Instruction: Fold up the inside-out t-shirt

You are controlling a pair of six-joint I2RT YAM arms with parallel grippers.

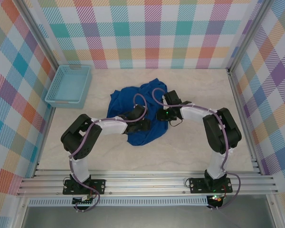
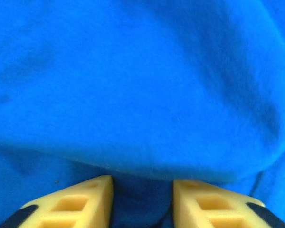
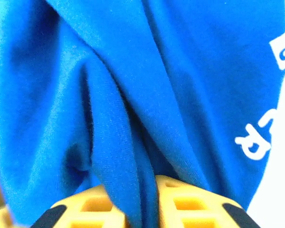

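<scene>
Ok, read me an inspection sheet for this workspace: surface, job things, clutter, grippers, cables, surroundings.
Surface: beige table top, nothing spilled.
Job's things: blue t-shirt crumpled mid-table, not folded; white print showing.
Clutter: light blue basket at the far left, apart from the shirt.
Grippers: left gripper partly apart with cloth between, grip uncertain; right gripper pinched on a shirt fold.
Cables: purple cables looping above the shirt.
Surroundings: checked walls, metal rails.

Basket (image 1: 66, 101) left of t-shirt (image 1: 126, 99)
</scene>
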